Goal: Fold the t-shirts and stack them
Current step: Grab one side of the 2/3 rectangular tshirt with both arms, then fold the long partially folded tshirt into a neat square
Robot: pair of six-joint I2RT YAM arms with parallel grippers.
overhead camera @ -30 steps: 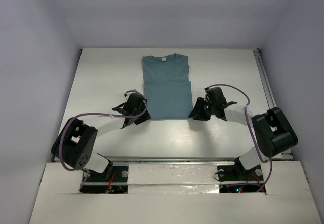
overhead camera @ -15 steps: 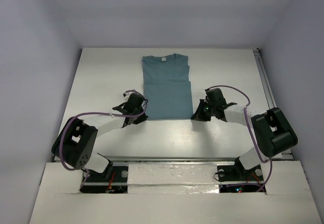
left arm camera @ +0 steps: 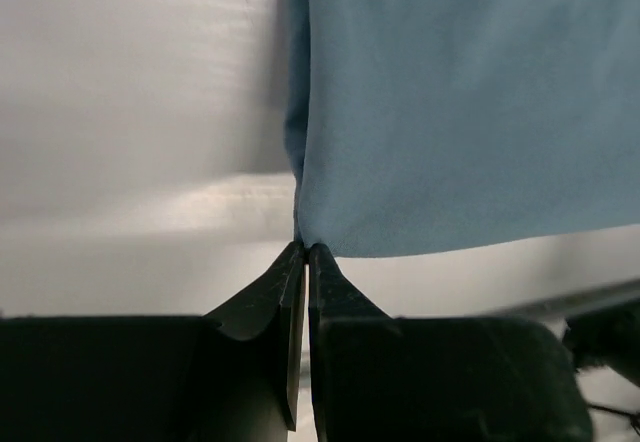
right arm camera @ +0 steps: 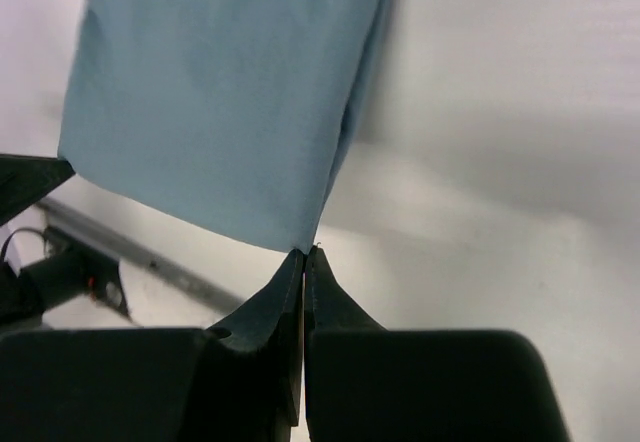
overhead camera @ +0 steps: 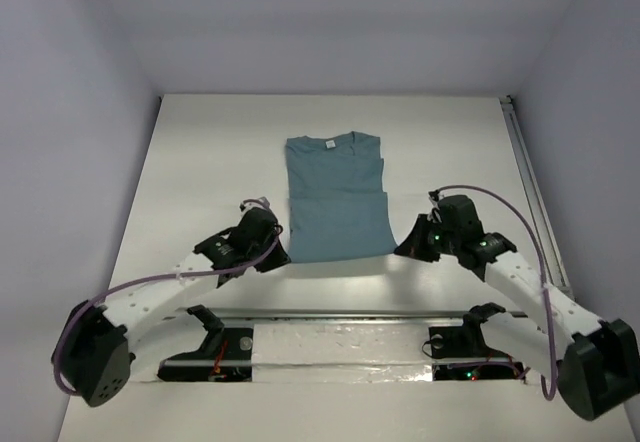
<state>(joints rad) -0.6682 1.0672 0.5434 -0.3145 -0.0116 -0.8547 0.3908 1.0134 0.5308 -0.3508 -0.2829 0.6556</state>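
- Teal t-shirt (overhead camera: 335,197) folded into a long strip, stretched out ahead of both grippers on the table (overhead camera: 200,162).
- Collar end with white label (overhead camera: 326,144) farthest from the fingertips.
- Near left corner pinched in left gripper (left arm camera: 303,250), fingers pressed tight together; cloth between the tips barely visible.
- Near right corner pinched likewise in right gripper (right arm camera: 305,252).
- Sleeves not to be made out.
- Fingertips hard to see from above, masked by dark wrist housings.

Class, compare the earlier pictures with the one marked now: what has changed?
The left gripper and right gripper, shut on the near corners of the t-shirt, drew its hem toward the near edge of the table. The collar end stayed about where it was.
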